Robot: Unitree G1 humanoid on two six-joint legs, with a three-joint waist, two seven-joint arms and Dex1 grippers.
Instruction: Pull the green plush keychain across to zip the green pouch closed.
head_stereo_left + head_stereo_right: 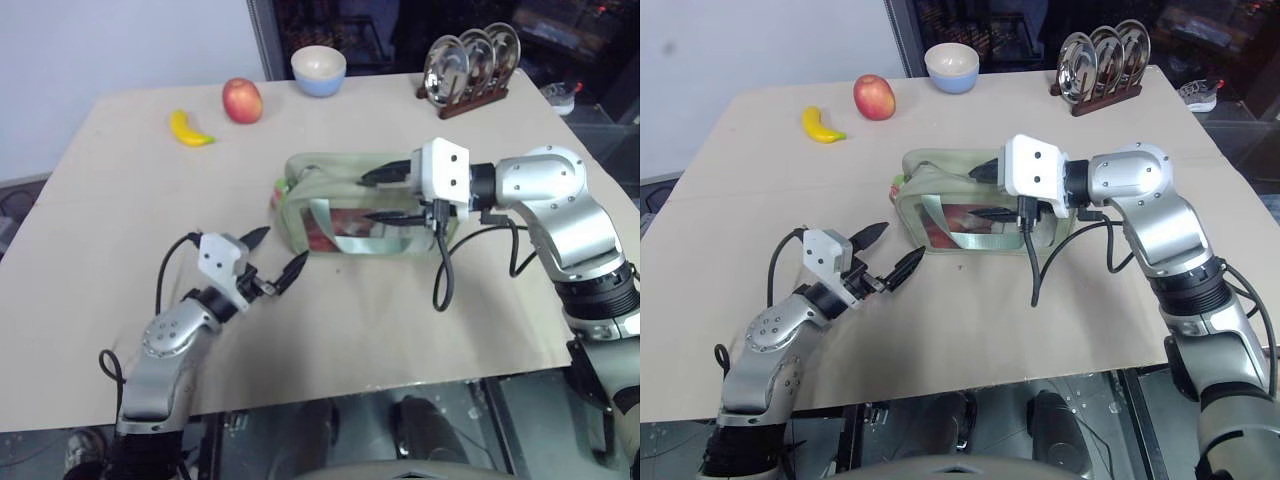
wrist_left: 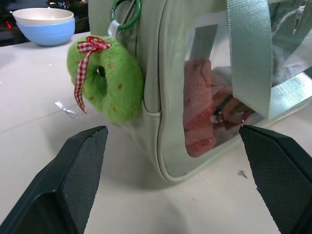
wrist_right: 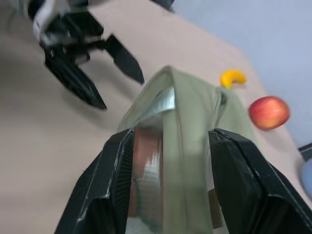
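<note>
The pale green pouch (image 1: 335, 175) stands in the middle of the table, with reddish contents behind its clear window (image 2: 204, 112). The green plush keychain (image 2: 105, 80), a lime ring with a red checked bow, hangs from a ring at the pouch's left end. My left gripper (image 1: 282, 250) is open and level, just short of that end, and the keychain and the pouch corner lie ahead between its fingers (image 2: 78, 170). My right gripper (image 1: 380, 197) is open and points left over the pouch's right half. Its fingers (image 3: 117, 180) stand apart on either side of the pouch's top ridge (image 3: 187, 126).
At the far left of the table lie a yellow banana (image 1: 190, 130) and a red apple (image 1: 242, 100), with a blue and white bowl (image 1: 318, 70) behind them. A wooden rack of metal plates (image 1: 468, 65) stands at the back right. A black cable (image 1: 440, 270) hangs from my right wrist.
</note>
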